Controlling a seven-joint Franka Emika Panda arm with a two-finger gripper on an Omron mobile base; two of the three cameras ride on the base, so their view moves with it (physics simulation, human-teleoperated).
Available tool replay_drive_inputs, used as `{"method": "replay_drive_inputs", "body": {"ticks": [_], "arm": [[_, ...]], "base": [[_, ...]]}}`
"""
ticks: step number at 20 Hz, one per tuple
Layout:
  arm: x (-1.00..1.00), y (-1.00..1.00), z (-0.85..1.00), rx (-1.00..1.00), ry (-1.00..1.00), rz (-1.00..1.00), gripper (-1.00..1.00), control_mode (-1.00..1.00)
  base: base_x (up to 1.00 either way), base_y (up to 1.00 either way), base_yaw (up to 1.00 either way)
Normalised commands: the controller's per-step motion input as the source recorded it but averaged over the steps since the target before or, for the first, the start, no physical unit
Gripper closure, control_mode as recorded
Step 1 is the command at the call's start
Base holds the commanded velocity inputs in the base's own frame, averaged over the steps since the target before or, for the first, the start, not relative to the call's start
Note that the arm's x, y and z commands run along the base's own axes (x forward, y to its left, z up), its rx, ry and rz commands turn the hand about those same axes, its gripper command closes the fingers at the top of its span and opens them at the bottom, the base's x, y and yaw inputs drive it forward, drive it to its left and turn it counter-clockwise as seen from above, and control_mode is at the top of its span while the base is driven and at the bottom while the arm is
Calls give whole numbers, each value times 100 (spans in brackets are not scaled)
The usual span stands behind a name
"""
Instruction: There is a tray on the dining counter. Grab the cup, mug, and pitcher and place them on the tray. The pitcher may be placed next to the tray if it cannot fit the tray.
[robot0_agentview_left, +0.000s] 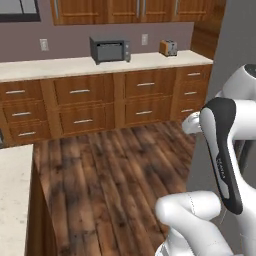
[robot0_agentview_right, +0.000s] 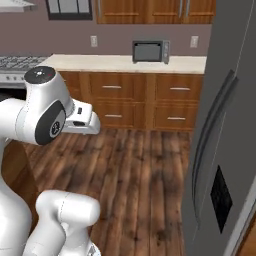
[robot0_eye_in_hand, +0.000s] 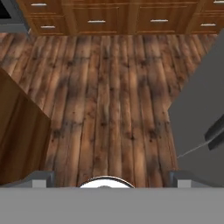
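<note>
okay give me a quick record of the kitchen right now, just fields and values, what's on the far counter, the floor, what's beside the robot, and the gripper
far counter: beige top over wooden drawers, against the wall
on it: toaster oven; toaster
floor: dark wood planks
right of robot: grey fridge
left of robot: beige counter corner
stove: at left edge
gripper: open, nothing held, above the floor
</note>
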Motion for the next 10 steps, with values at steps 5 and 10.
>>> {"method": "replay_drive_inputs", "body": {"ticks": [5,10], "arm": [[0,0,0,0,0,0,-100,100],[0,0,0,0,0,0,-100,100]], "base": [[100,0,12],[100,0,32]]}}
